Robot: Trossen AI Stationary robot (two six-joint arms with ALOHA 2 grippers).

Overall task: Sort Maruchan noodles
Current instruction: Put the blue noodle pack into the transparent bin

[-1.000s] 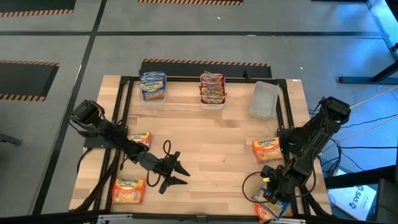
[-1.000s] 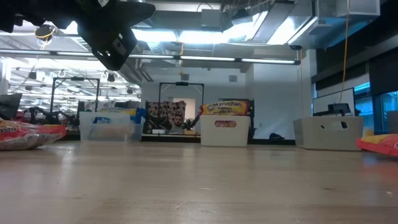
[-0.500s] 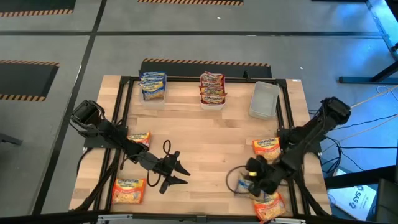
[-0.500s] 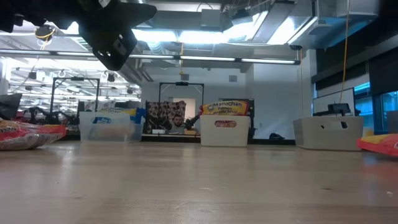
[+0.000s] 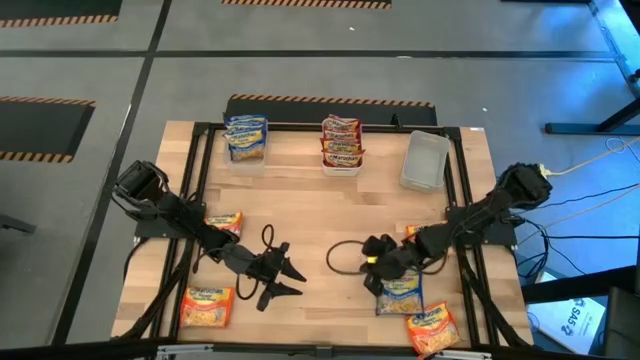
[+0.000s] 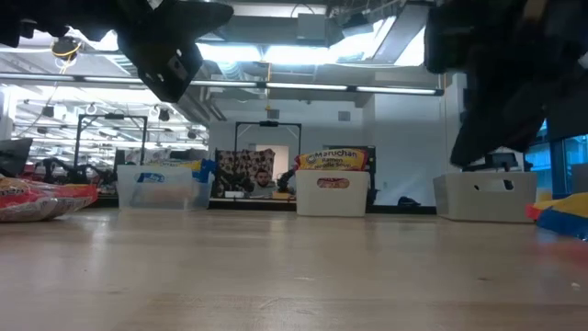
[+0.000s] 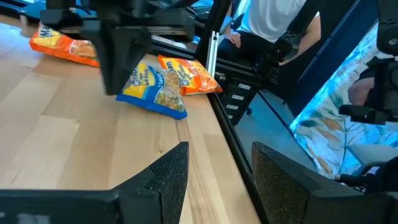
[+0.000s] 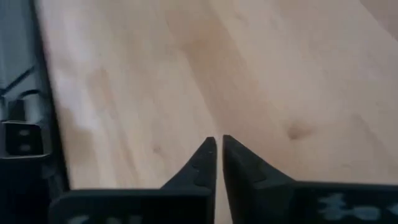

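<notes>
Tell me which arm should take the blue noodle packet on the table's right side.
Right. Its hand sits directly beside the blue packet, fingers shut, while the left hand hangs open, farther off across the table.

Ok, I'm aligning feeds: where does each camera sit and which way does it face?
High: overhead, straight down on the table; both arms show.
Low: at tabletop height, level toward the room; arms loom dark above.
Left wrist: past the left gripper, across the wood to the blue packet.
Right wrist: past the right gripper, down on bare wood.
Shared: high and left wrist both show that packet.
</notes>
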